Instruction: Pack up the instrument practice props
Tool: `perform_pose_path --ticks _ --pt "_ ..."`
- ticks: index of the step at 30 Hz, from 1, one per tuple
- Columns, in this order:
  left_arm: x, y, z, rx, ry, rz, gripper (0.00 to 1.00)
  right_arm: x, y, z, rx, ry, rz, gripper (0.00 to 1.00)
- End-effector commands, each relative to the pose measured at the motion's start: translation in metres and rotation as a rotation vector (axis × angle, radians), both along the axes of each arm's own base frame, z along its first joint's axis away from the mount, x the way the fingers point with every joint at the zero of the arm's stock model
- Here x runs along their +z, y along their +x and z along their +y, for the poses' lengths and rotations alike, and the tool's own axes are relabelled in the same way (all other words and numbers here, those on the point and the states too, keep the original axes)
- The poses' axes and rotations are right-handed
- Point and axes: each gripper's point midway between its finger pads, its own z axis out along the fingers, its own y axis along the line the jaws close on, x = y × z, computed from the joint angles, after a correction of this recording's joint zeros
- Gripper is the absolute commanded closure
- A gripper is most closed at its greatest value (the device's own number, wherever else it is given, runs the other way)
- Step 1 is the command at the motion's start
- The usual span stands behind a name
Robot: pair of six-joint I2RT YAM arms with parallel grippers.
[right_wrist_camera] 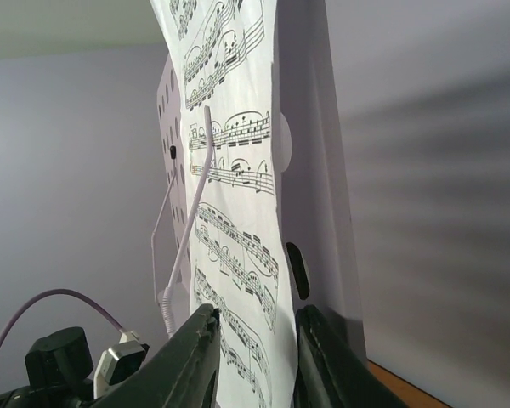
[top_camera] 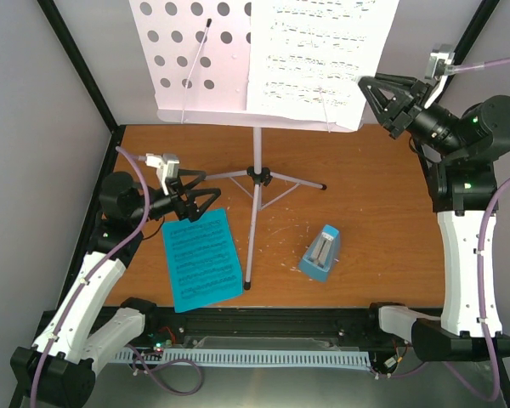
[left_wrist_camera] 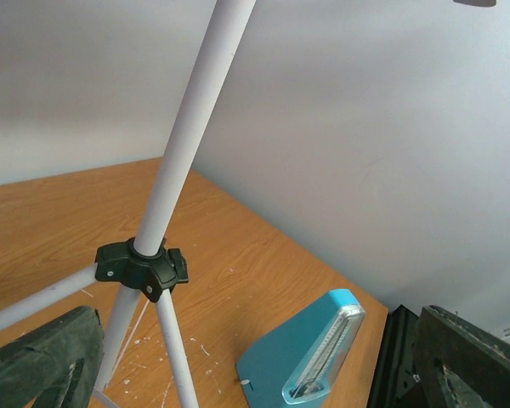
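Right tool raised at the right edge of the stand, narrowed around the lower right corner of the white sheet, one finger on each side; cannot tell whether pinching or merely flanking. Sheet propped against the perforated stand, atop the tripod planted mid-tabletop. Left tool spread wide, gripping nothing, held well above the far edge of the blue sheet, just beside a tripod leg. Blue sheet flat on the tabletop, front left. Metronome standing right of the tripod, well apart from both tools.
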Motion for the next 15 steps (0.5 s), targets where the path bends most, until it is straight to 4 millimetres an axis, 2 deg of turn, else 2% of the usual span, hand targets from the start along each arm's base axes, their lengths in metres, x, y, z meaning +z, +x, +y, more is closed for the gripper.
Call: perform_pose_path --ticks 1,8,12,15 --pt "0.022 -0.007 0.0 -0.019 -0.045 -0.046 0.01 0.014 -0.007 0.004 0.008 -0.007 -0.048 0.75" --pt "0.03 -0.006 -0.001 -0.032 -0.112 -0.019 0.01 0.02 -0.006 0.013 0.032 -0.009 -0.069 0.75" --pt "0.047 -0.01 -0.007 -0.055 -0.138 -0.038 0.01 0.026 -0.003 0.015 0.027 -0.01 -0.081 0.75" --pt "0.066 -0.02 -0.025 -0.095 -0.129 -0.077 0.02 0.031 0.001 0.016 0.01 -0.007 -0.097 0.75"
